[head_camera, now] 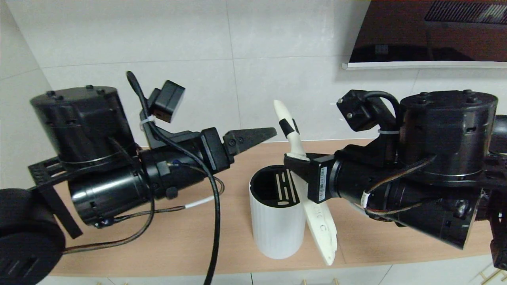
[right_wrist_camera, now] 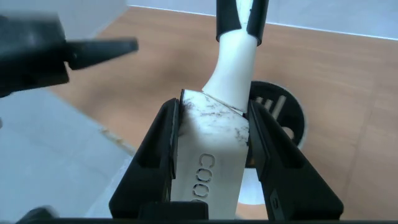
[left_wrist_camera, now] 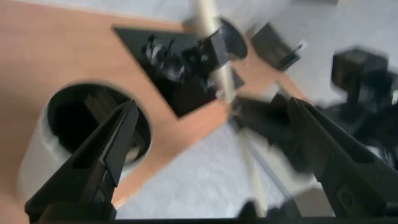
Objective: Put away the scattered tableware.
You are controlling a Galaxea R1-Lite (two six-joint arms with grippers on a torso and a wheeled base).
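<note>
A white ribbed utensil holder (head_camera: 277, 221) stands upright on the wooden counter (head_camera: 178, 241); its dark, slotted inside shows at the top. My right gripper (head_camera: 300, 163) is shut on a white flat utensil (head_camera: 321, 225) with a black band on its handle. The utensil hangs tilted just to the right of the holder, outside it, with the wide end down near the counter's front edge. From the right wrist, the fingers (right_wrist_camera: 166, 149) clamp the utensil (right_wrist_camera: 214, 149) and the holder (right_wrist_camera: 283, 112) lies beyond. My left gripper (head_camera: 250, 139) hovers open above and left of the holder (left_wrist_camera: 56, 143), holding nothing.
A tiled wall rises behind the counter. A dark range hood (head_camera: 427, 31) hangs at the upper right. The counter's front edge runs just below the holder. Bare wood lies to the left of the holder.
</note>
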